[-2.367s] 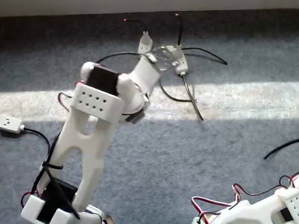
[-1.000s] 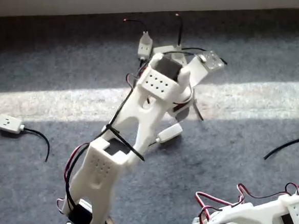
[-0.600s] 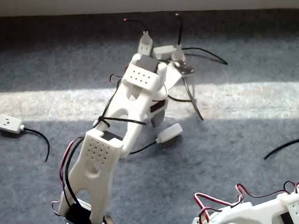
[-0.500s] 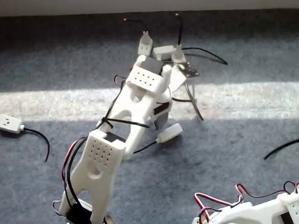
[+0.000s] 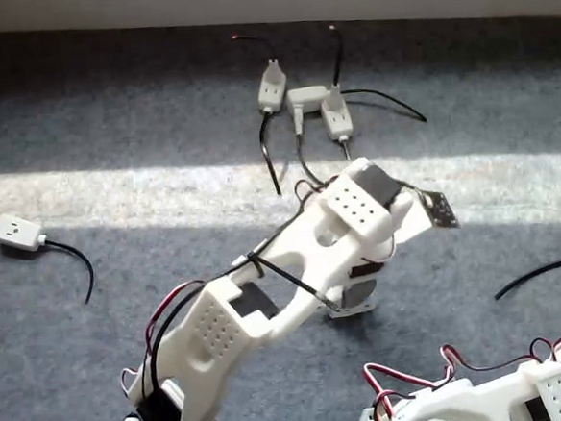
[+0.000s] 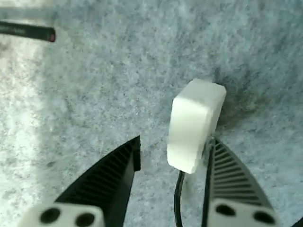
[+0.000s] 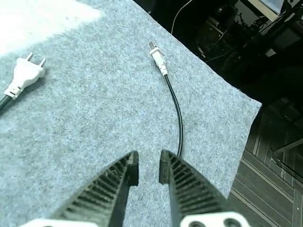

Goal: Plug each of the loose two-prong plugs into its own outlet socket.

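My left gripper [image 6: 173,142] stands open low over the grey carpet. A white socket block [image 6: 194,123] with a black cord sits between its fingers, close against one finger [image 6: 222,165]. From above, the left arm [image 5: 295,277] stretches to the middle of the carpet and covers that block. Three white plug and socket pieces [image 5: 307,98] with black cords lie together at the back. Another white outlet [image 5: 17,232] lies far left. My right gripper [image 7: 147,169] is slightly open and holds nothing; a two-prong plug [image 7: 23,73] and a slim corded plug [image 7: 157,56] lie beyond it.
The right arm [image 5: 486,398] stays folded at the front right corner. A black cable [image 5: 545,272] comes in from the right edge. In the right wrist view the carpet ends at an edge [image 7: 236,94] with dark clutter beyond.
The left arm swung from the back cluster toward the front and right, uncovering those pieces, and came down over the white socket block. The right arm stayed put.
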Controlling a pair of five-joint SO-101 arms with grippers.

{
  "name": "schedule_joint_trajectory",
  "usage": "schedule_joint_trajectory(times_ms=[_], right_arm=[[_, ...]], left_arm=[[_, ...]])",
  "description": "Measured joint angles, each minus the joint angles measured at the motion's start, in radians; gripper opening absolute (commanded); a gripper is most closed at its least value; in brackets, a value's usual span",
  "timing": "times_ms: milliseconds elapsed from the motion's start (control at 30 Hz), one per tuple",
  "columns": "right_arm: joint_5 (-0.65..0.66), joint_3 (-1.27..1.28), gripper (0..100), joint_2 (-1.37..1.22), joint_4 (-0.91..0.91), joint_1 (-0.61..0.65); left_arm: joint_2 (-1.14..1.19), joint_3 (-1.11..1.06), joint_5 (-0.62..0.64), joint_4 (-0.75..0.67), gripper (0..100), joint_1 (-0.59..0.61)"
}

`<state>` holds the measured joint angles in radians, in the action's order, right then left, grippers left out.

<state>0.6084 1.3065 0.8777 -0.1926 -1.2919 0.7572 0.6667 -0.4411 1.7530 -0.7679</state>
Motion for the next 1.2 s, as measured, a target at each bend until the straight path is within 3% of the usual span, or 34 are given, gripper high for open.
schedule_joint_trajectory(times_ms=[200, 667, 867, 1033, 1200], right_arm=[[0.000, 0.000, 9.1, 0.000, 0.000, 0.003], [0.002, 0.000, 9.2, 0.000, 0.000, 0.002], [-0.043, -0.029, 11.2, -0.043, -0.011, 0.064], [-0.120, -0.313, 11.5, -0.278, -0.201, 0.091], [-0.175, -0.790, 11.6, -0.684, -0.411, 0.052]], left_arm=[[0.000, 0.048, 0.003, -0.002, 22, 0.025], [0.000, 0.285, 0.003, 0.002, 22, 0.269], [-0.029, 0.367, 0.049, 0.002, 22, 0.356], [-0.031, 0.285, 0.140, 0.002, 22, 0.402], [-0.031, 0.187, 0.147, 0.003, 22, 0.390]])
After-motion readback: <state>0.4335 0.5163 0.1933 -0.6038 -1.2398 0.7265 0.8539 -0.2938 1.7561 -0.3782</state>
